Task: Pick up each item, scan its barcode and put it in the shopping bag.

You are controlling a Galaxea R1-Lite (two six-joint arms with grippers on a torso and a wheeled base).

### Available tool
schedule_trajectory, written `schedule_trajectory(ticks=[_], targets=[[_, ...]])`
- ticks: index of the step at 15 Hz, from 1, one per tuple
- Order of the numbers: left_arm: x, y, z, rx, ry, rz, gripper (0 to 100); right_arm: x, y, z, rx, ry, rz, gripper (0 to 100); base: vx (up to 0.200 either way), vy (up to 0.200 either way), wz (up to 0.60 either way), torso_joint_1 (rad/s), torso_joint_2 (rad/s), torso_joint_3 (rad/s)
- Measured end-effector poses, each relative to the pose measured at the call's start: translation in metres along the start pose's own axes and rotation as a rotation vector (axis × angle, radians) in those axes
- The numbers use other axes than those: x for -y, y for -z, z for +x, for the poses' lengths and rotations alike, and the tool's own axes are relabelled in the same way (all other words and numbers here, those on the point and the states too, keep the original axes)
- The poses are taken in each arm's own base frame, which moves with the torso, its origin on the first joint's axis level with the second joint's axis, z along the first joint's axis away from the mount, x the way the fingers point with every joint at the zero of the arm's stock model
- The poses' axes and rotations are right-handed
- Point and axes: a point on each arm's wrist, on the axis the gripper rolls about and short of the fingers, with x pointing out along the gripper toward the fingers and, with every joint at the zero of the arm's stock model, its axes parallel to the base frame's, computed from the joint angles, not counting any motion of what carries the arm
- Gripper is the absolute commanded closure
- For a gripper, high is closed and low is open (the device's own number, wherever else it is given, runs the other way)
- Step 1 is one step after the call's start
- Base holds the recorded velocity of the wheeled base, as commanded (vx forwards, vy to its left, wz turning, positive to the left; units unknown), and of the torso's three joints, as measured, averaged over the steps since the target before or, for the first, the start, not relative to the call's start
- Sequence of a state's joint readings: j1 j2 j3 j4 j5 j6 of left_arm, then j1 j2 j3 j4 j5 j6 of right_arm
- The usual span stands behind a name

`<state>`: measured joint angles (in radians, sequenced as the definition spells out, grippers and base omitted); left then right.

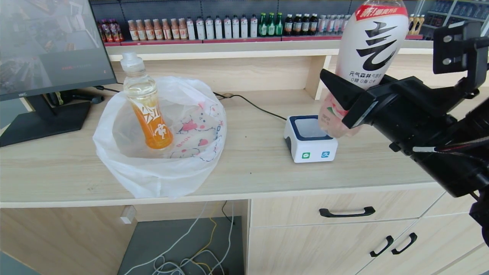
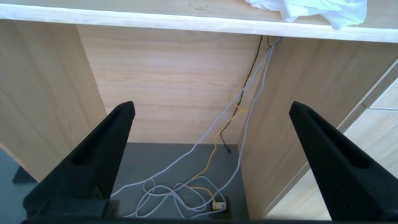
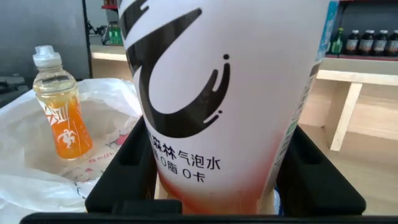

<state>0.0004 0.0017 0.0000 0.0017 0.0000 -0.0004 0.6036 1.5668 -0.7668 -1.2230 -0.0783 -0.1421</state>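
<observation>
My right gripper [image 1: 353, 105] is shut on a tall white and pink drink bottle [image 1: 363, 65], held upright with its base well above the white barcode scanner [image 1: 309, 141] on the counter. Up close, that bottle [image 3: 224, 99] sits between the right gripper's black fingers [image 3: 127, 168]. An orange drink bottle [image 1: 147, 103] stands tilted in the open white shopping bag [image 1: 160, 168] at the counter's left; it appears again in the right wrist view as the orange bottle [image 3: 61, 102] in the bag [image 3: 25, 168]. My left gripper [image 2: 211, 168] hangs open in front of the counter, higher than its top, holding nothing.
A monitor [image 1: 42, 42] on a black stand occupies the counter's back left. A cable [image 1: 252, 105] runs to the scanner. Shelves of bottles [image 1: 229, 26] line the back. Drawers [image 1: 345, 212] sit under the counter, and loose cables [image 2: 205, 186] lie on the floor below.
</observation>
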Motion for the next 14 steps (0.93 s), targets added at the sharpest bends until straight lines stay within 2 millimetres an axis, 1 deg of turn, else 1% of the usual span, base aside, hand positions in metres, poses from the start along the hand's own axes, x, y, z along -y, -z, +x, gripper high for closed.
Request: schedule_trajectory(ticks=[2,4,7,9,11,14], targets=[[0.000,0.000,0.000,0.000,0.001,-0.001,0,0.006,0.004,0.001,0.017,0.001,-0.022,100,0.000,0.000,0.00,0.000,0.00,0.000],[0.000,0.000,0.000,0.000,0.000,-0.001,0,0.007,0.011,0.002,0.002,0.001,-0.025,100,0.000,0.000,0.00,0.000,0.00,0.000],[0.000,0.000,0.000,0.000,0.000,-0.002,0,0.007,0.017,0.012,0.027,-0.057,-0.004,100,0.000,0.000,0.00,0.000,0.00,0.000],[0.000,0.000,0.000,0.000,0.000,-0.003,0,0.008,0.018,0.014,0.159,-0.070,-0.011,100,0.000,0.200,0.00,-0.002,0.00,0.005],[0.000,0.000,0.000,0.000,0.000,-0.003,0,0.009,0.034,0.013,0.147,-0.072,-0.021,100,0.000,0.200,0.00,-0.005,0.00,0.005],[0.000,0.000,0.000,0.000,0.000,-0.003,0,0.012,0.044,0.017,0.122,-0.063,-0.026,100,0.000,0.200,0.00,0.007,0.00,0.002]])
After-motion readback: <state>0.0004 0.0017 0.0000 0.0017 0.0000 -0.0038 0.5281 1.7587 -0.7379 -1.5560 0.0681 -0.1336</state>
